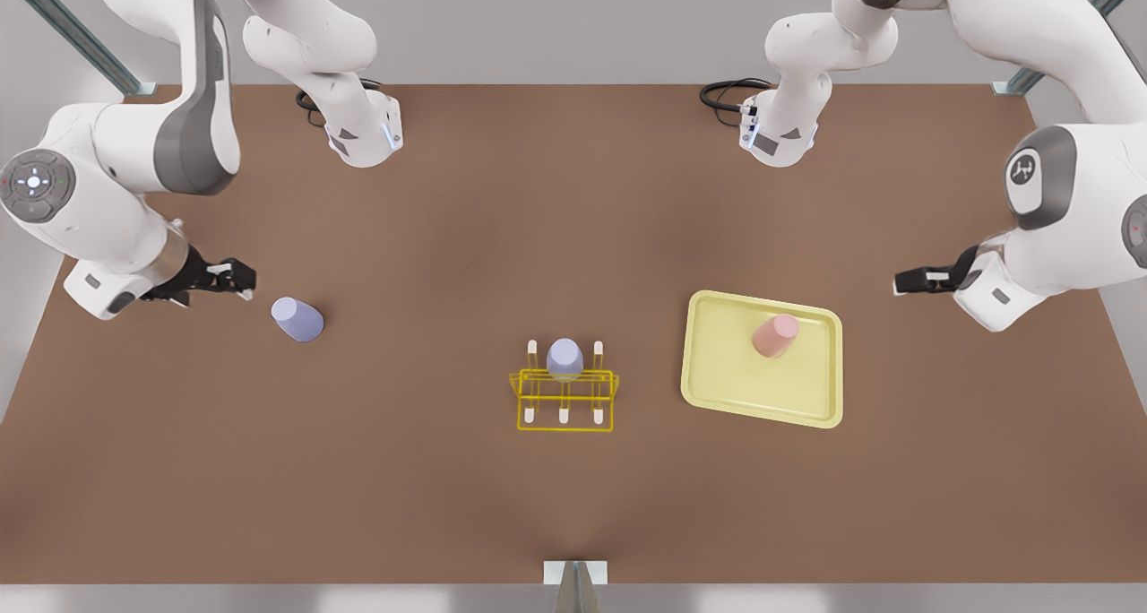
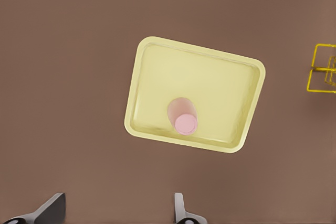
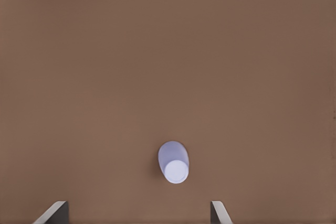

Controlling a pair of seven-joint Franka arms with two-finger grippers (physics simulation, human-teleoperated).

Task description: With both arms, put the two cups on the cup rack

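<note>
A pale lavender cup (image 1: 297, 319) stands on the brown table at the front view's left. My right gripper (image 1: 244, 281) hovers just beside it, open and empty; the right wrist view has the same cup (image 3: 174, 162) ahead of the open gripper (image 3: 136, 211). A pale pink cup (image 1: 775, 335) stands on a pale-yellow tray (image 1: 717, 326). My left gripper (image 1: 899, 281) is open, apart from the tray at the front view's right. In the left wrist view the pink cup (image 2: 182, 116) lies beyond the open gripper (image 2: 115, 205). The yellow wire cup rack (image 1: 566, 428) sits at mid-table.
A second lavender cup (image 1: 564, 358) sits on a back peg of the rack. The rack's edge (image 2: 321, 68) shows beside the tray (image 2: 210, 77) in the left wrist view. Both arm bases stand at the table's far edge, and bare brown table surrounds the objects.
</note>
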